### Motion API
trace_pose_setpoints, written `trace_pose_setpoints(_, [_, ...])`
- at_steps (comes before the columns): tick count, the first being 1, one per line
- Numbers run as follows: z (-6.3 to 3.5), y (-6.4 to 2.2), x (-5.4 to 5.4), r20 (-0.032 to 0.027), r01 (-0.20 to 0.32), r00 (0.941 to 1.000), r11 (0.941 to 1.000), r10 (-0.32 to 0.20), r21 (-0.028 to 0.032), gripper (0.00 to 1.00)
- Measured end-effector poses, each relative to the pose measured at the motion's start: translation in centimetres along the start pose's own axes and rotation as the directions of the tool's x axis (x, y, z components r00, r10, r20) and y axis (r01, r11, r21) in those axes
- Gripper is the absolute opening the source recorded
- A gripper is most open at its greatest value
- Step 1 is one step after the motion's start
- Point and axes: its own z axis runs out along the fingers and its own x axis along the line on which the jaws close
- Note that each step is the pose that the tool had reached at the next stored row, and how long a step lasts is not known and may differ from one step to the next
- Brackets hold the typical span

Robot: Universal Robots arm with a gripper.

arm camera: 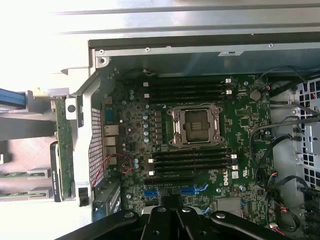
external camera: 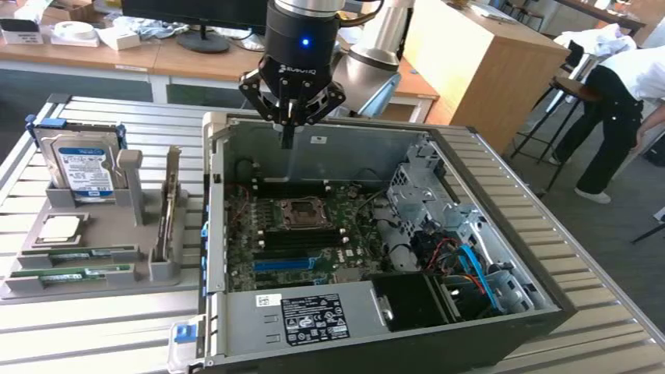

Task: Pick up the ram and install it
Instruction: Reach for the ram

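Note:
Two green ram sticks (external camera: 78, 252) lie flat in the grey holder (external camera: 156, 273) on the exterior view's left, beside the open computer case (external camera: 488, 234); they also show in the wrist view (arm camera: 15, 175). My gripper (external camera: 288, 140) hangs above the back edge of the case, shut, with nothing between its fingers. In the wrist view its dark fingers (arm camera: 170, 207) point down over the motherboard (arm camera: 240, 120). Rows of black memory slots (arm camera: 192, 160) lie empty on both sides of the processor socket (arm camera: 194, 125). The gripper is well apart from the ram.
A hard drive (external camera: 86, 167) stands upright at the back of the holder, with a thin card on edge (external camera: 167, 206) beside it and a processor chip (external camera: 61, 228) in front. Cables and drive cages (external camera: 457, 234) crowd the case's right side. A person (external camera: 613, 93) bends over at the far right.

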Motion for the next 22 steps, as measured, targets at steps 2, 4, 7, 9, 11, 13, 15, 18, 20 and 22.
trace_pose_setpoints(2, [0.0, 0.0, 0.0, 0.0, 0.0, 1.0, 1.0, 0.0, 0.0, 0.1])
trace_pose_setpoints(4, [0.0, 0.0, 0.0, 0.0, 0.0, 1.0, 1.0, 0.0, 0.0, 0.1])
trace_pose_setpoints(7, [0.01, -0.01, 0.2, 0.0001, 0.0, 1.0, 1.0, 0.0, -0.0002, 0.1])
trace_pose_setpoints(9, [-0.01, -0.04, 0.5, 0.0, 0.0, 1.0, 1.0, 0.0, 0.0, 0.1])
trace_pose_setpoints(11, [-0.01, -0.07, 0.9, 0.0, 0.0, 1.0, 1.0, 0.0, 0.0, 0.1])
trace_pose_setpoints(13, [-0.02, -0.1, 1.4, -0.0001, 0.0, 1.0, 1.0, 0.0, 0.0, 0.1])
trace_pose_setpoints(15, [-0.03, -0.14, 1.8, -0.0002, 0.0, 1.0, 1.0, 0.0, 0.0, 0.1])
trace_pose_setpoints(18, [-0.03, -0.2, 2.7, -0.0003, 0.0, 1.0, 1.0, 0.0, 0.0, 0.1])
trace_pose_setpoints(20, [-0.05, -0.25, 3.3, -0.0008, 0.0, 1.0, 1.0, 0.0, 0.0005, 0.1])
trace_pose_setpoints(22, [-0.06, -0.3, 4.0, -0.001, 0.0, 1.0, 1.0, 0.0, 0.0006, 0.1])
